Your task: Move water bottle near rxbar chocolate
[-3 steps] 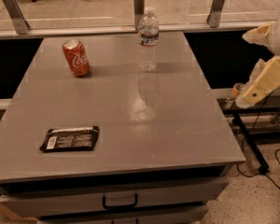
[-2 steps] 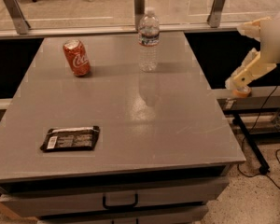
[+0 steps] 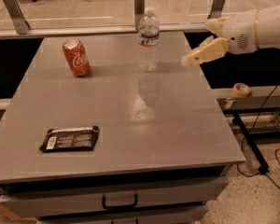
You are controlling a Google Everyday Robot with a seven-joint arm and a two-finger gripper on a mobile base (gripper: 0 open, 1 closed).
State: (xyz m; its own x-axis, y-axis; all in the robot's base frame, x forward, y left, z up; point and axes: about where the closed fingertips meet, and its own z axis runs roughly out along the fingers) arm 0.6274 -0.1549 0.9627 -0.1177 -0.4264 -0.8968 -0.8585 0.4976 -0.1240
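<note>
The water bottle [image 3: 148,41], clear plastic with a white cap and a dark label band, stands upright at the far middle of the grey table [image 3: 130,111]. The rxbar chocolate [image 3: 70,139], a flat dark wrapper with a white patch at its left end, lies near the front left corner. My gripper [image 3: 198,44] hovers above the table's far right edge, to the right of the bottle and apart from it. Its two cream fingers [image 3: 206,53] are spread open and hold nothing.
A red Coca-Cola can [image 3: 76,57] stands at the far left of the table. A roll of tape [image 3: 241,89] lies on a ledge to the right. Glass panels and metal posts run behind the table. A drawer handle [image 3: 119,202] is below the front edge.
My arm has swung in from the right, bringing the gripper over the table's right edge and closer to the bottle. The bottle, can and bar have not moved.
</note>
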